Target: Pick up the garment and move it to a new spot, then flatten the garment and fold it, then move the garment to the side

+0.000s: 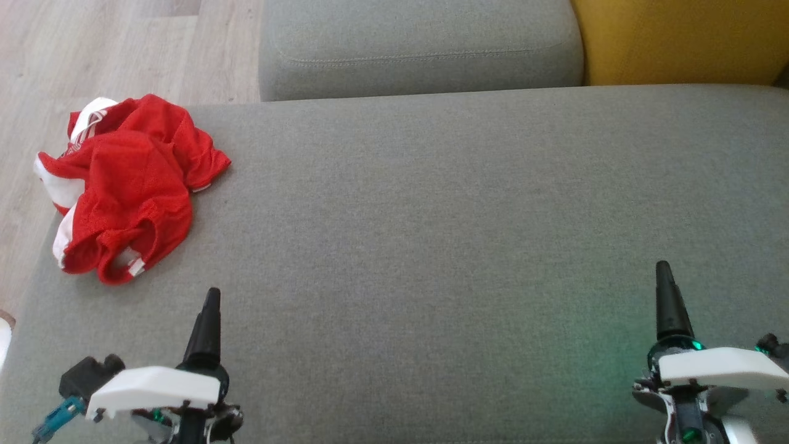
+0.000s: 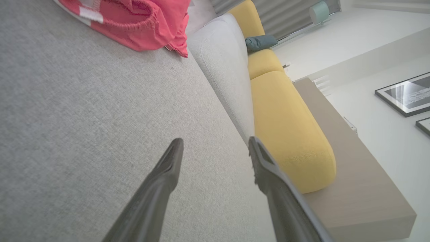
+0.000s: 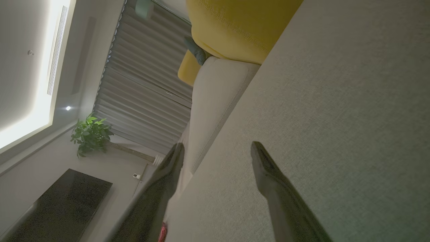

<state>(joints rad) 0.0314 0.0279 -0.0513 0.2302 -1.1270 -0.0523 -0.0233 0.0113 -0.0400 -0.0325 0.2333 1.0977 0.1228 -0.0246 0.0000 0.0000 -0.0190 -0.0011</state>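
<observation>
The left claw (image 2: pixel 215 145) hung low over the near edge of the grey seat (image 1: pixel 431 234), its two dark fingers spread wide with nothing between them; the right claw (image 3: pixel 216 146) was just as agape and empty. The garment (image 1: pixel 126 185), red mesh with white trim, lay crumpled ahead of the left claw and slightly to its outer side, at the seat's left edge and well apart from the right claw. It looked light, soft and limp, likely to sag and trail rather than keep any shape. The hemmed opening nearest the left claw, or a raised fold, seemed the best hold. Farther off stood a grey back cushion (image 1: pixel 419 49), and past the right claw a yellow cushion (image 1: pixel 678 37).
</observation>
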